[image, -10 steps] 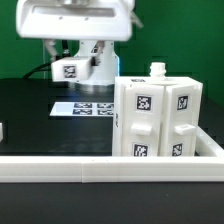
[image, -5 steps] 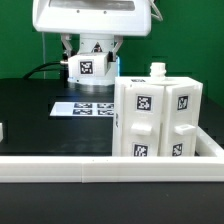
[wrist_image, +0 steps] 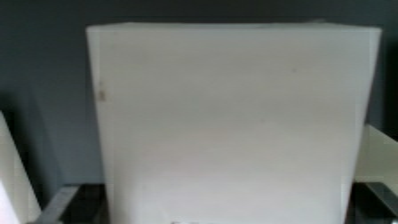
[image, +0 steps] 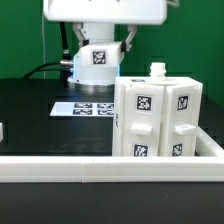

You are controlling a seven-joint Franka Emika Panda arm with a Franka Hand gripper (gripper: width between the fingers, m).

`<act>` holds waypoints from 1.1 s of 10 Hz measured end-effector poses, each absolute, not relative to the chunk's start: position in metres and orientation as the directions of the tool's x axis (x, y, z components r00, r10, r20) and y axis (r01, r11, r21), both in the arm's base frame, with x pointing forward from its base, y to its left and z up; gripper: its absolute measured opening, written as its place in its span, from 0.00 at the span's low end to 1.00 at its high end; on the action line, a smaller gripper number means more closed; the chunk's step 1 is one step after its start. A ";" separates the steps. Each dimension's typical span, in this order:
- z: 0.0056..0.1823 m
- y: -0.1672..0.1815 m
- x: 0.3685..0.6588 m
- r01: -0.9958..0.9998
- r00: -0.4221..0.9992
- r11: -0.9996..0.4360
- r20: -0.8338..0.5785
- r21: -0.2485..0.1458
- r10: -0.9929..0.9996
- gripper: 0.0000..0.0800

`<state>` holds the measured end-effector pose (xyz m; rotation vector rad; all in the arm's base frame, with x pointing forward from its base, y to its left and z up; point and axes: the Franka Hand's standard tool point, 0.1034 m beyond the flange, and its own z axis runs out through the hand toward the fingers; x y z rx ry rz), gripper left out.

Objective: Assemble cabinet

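Observation:
The cabinet [image: 160, 118], a large white box with black-and-white tags on its faces, stands upright on the exterior view's right, with a small white peg [image: 157, 70] on top. My gripper [image: 98, 42] hangs behind and to the left of it, above the table, shut on a white tagged panel [image: 97, 60]. In the wrist view that panel [wrist_image: 222, 110] fills most of the picture as a plain white face between the dark fingers [wrist_image: 54, 203]. The gripper [wrist_image: 210, 208] shows on either side of it.
The marker board [image: 85, 106] lies flat on the black table [image: 30, 105] under the arm. A white rail [image: 90, 170] runs along the front. A small white piece [image: 2, 130] shows at the left edge. A green wall stands behind.
The arm with the tagged panel has moved toward the exterior view's right and slightly up, closer to the cabinet. The cabinet has not moved.

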<state>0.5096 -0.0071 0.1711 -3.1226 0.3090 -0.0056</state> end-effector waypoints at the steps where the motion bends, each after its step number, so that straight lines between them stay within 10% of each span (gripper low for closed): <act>1: 0.179 0.005 0.518 -0.215 0.977 -0.977 0.008 -0.006 -0.215 0.70; 11: 0.184 0.051 0.557 -0.222 0.975 -0.975 0.002 0.009 -0.222 0.70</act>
